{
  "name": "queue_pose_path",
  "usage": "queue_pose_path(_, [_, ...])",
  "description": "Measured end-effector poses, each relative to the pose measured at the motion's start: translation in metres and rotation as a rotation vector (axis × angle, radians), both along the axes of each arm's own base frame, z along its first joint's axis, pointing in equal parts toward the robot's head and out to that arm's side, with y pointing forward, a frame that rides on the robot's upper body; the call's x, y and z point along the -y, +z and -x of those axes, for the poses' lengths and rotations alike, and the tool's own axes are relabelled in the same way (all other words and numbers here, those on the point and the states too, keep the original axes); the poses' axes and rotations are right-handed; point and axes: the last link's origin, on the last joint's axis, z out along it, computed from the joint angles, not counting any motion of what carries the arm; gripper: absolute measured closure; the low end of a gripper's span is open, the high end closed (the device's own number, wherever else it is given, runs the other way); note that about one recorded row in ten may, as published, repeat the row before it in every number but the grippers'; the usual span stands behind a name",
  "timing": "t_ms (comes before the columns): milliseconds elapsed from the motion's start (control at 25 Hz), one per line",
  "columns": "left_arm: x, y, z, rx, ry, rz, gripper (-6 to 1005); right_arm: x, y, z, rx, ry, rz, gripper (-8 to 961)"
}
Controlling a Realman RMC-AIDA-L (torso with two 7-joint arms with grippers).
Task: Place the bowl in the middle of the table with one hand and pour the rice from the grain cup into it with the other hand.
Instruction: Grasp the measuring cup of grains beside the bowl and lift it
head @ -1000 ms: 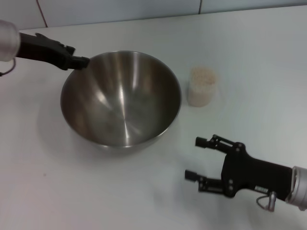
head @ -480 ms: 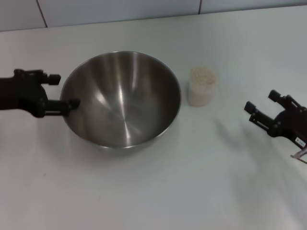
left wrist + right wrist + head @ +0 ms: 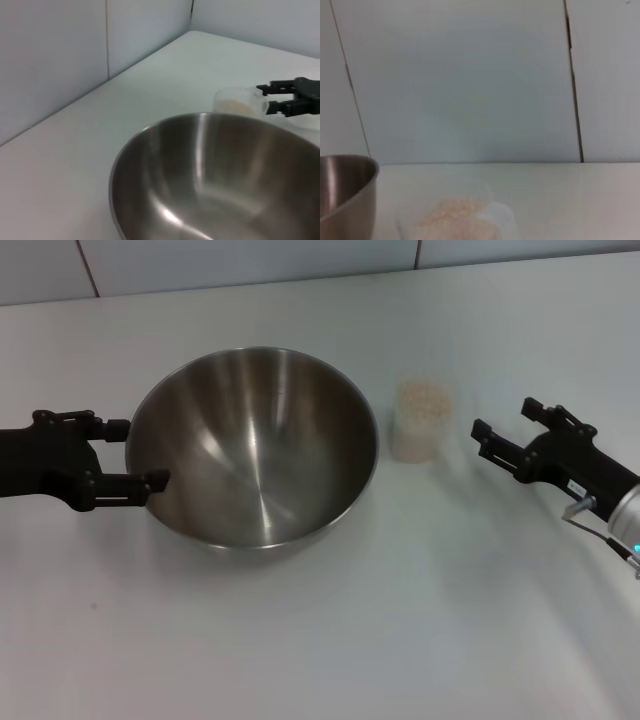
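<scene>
The steel bowl (image 3: 255, 445) stands on the white table (image 3: 330, 630), left of centre; it also shows in the left wrist view (image 3: 215, 180) and at the edge of the right wrist view (image 3: 342, 192). My left gripper (image 3: 138, 453) is open at the bowl's left rim, its fingers just beside the rim. The clear grain cup (image 3: 421, 420) full of rice (image 3: 423, 397) stands right of the bowl. My right gripper (image 3: 503, 420) is open, a little to the right of the cup and apart from it. The cup shows in the right wrist view (image 3: 455, 222).
A tiled wall (image 3: 250, 260) runs along the table's far edge. The right gripper also shows far off in the left wrist view (image 3: 280, 97), next to the cup (image 3: 239, 101).
My left gripper has let go of the bowl's far-left rim, moved to its left side and opened. My right gripper has moved from the front of the table up to the cup's right.
</scene>
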Motion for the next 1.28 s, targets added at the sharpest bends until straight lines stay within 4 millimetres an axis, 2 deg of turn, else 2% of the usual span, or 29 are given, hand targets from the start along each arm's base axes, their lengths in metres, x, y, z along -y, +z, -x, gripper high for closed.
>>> queue_pose_path(840, [0.001, -0.004, -0.004, -0.01, -0.017, 0.026, 182, -0.037, -0.001, 0.016, 0.042, -0.005, -0.004, 127])
queue_pose_path(1120, [0.0, -0.004, -0.004, -0.014, -0.02, 0.029, 183, -0.042, -0.006, 0.021, 0.054, -0.003, -0.008, 127])
queue_pose_path(1280, [0.0, -0.003, -0.004, -0.015, -0.021, 0.03, 183, -0.045, -0.012, 0.022, 0.079, -0.019, 0.013, 234])
